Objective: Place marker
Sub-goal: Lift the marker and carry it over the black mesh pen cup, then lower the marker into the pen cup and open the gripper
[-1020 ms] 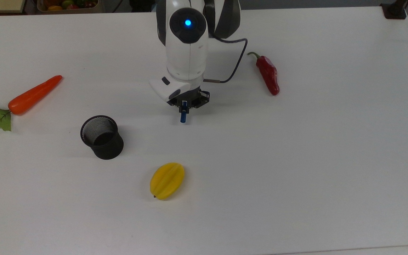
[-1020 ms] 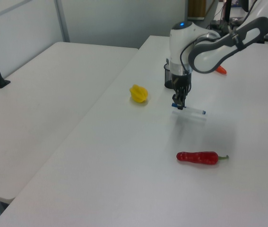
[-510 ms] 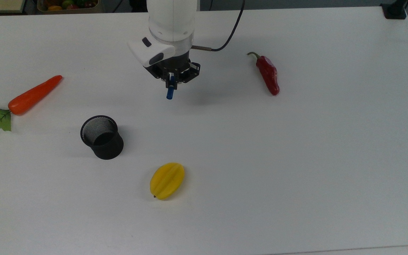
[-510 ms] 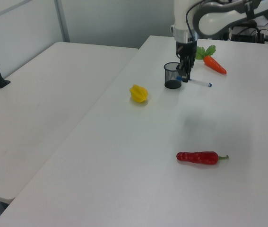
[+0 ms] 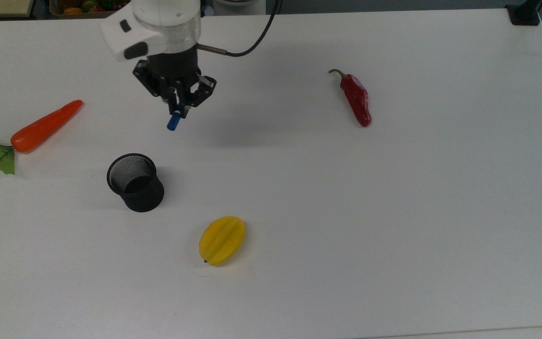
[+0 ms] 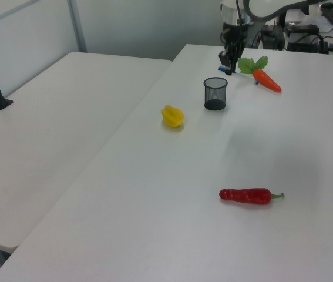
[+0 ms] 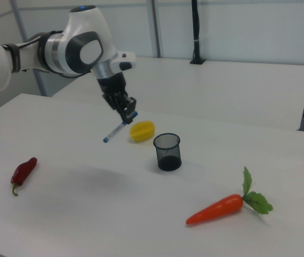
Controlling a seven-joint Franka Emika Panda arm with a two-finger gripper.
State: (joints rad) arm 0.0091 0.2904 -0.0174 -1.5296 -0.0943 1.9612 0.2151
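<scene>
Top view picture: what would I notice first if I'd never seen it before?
Probably the big white robot arm near the top, its black gripper shut on a marker held in the air above the white table. Next come the bright shapes around a black mesh cup: an orange carrot at the top view's left, a yellow star fruit below, a red chilli at the right.

The marker (image 7: 117, 130), slim and white with blue ends, is held tilted in mid-air above the table, clamped near its upper end.

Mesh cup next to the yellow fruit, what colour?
Black mesh cup, clearest in the top view.
</scene>
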